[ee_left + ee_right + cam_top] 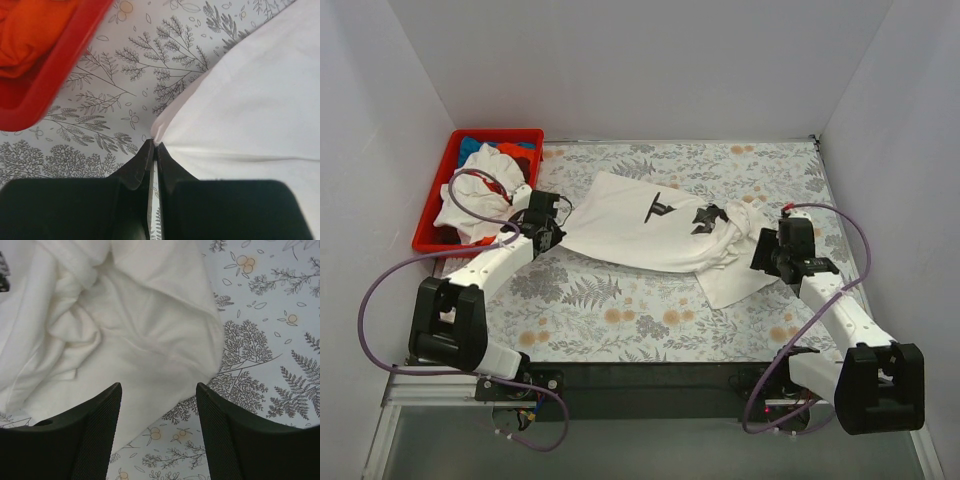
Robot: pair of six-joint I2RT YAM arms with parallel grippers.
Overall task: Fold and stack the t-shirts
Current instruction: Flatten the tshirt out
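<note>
The large white t-shirt (640, 225) with black printed patches lies crumpled across the middle of the floral table covering. My left gripper (552, 232) is at its left corner. In the left wrist view the left gripper (154, 144) is shut, with the corner of the white t-shirt (250, 100) pinched at its tips. My right gripper (766, 250) is at the shirt's bunched right end. In the right wrist view the right gripper (159, 387) stands open, its jaws apart over the edge of the white t-shirt (125, 325). More t-shirts (472, 195), white, blue and orange-red, sit piled in the bin.
A red plastic bin (428, 228) stands at the back left, close to my left gripper; its rim (60, 65) shows in the left wrist view with orange cloth (25, 40) inside. White walls enclose the table on three sides.
</note>
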